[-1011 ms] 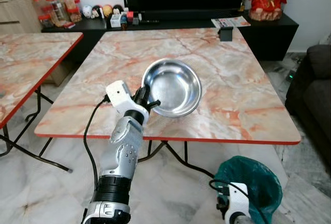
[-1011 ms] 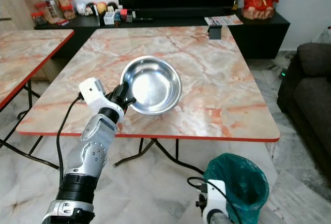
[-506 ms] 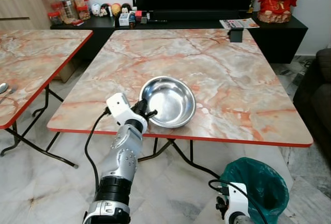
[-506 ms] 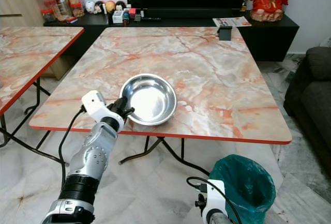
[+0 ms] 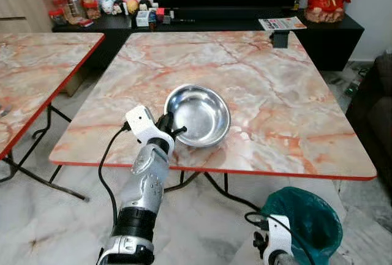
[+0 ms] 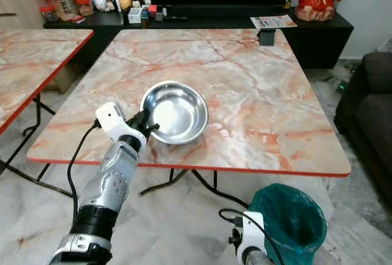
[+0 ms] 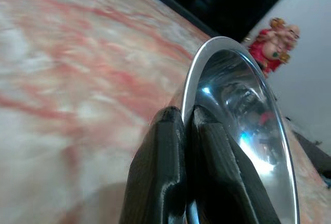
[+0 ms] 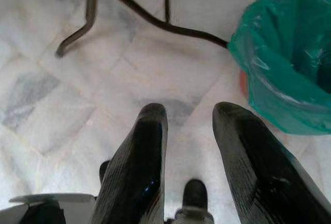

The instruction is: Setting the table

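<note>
A shiny steel bowl (image 5: 199, 113) sits low over the near part of the marble-patterned table (image 5: 257, 81), near its front edge. My left gripper (image 5: 171, 128) is shut on the bowl's near-left rim. In the left wrist view its two black fingers (image 7: 165, 172) pinch the thin rim of the bowl (image 7: 243, 131), one inside and one outside. My right arm hangs low by the floor; its gripper (image 8: 189, 123) is open above the tiles with nothing between the fingers.
A green-lined bin (image 5: 303, 219) stands on the floor at the table's near right. A second marble table (image 5: 30, 69) is on the left. A small black object (image 5: 280, 38) rests at the table's far edge. A dark cabinet with jars, a TV and a red statue lines the back; a sofa (image 6: 373, 106) is at right.
The bowl, held by my left gripper, has come down from a tilted raised position to lie flatter and lower over the table. The view has shifted as the camera moved.
</note>
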Motion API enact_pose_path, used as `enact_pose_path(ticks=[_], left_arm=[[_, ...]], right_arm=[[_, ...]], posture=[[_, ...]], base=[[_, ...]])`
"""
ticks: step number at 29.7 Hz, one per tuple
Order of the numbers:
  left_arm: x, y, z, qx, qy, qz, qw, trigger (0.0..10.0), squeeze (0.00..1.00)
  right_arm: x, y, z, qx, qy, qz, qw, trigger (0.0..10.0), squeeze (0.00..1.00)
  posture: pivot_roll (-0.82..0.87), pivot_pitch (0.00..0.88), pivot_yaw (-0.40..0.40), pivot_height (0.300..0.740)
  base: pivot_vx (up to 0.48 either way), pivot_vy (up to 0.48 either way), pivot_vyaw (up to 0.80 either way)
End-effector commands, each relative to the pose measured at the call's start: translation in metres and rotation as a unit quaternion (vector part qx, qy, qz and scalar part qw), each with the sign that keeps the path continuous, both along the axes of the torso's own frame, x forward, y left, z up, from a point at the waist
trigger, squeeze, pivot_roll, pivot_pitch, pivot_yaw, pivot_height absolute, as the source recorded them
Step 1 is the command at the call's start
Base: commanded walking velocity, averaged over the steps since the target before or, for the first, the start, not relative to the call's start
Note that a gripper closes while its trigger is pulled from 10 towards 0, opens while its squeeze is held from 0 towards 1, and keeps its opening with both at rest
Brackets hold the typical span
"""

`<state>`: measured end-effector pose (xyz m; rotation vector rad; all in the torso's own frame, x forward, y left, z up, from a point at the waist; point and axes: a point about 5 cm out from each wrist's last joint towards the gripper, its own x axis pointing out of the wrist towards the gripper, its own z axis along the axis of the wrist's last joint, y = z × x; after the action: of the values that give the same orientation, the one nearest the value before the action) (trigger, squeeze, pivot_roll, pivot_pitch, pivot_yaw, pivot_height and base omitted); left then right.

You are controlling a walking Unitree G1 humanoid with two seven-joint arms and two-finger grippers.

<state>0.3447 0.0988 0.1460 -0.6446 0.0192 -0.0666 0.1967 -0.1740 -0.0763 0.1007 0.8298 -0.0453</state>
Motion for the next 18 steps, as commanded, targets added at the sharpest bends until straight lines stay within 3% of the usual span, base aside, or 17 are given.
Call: enact_pose_path(ticks=[1,18], left_arm=[[0.0063,-0.0162,0.0301,-0.013,-0.049,-0.016,0.999,10.0,0.0],[0.0051,-0.0147,0.032,-0.013,-0.056,-0.014,0.998,10.0,0.0]], right_arm=[[0.0004,-0.002,0.0004,-0.003,-0.001,-0.001,1.0,10.0,0.0],[-0.0005,-0.0014,-0.0001,-0.003,0.001,0.002,1.0,10.0,0.0]], posture=[[0.01,0.0,0.043,0.74],[0.01,0.0,0.044,0.74]], base=[[0.337,0.0,0.0],[0.332,0.0,0.0]])
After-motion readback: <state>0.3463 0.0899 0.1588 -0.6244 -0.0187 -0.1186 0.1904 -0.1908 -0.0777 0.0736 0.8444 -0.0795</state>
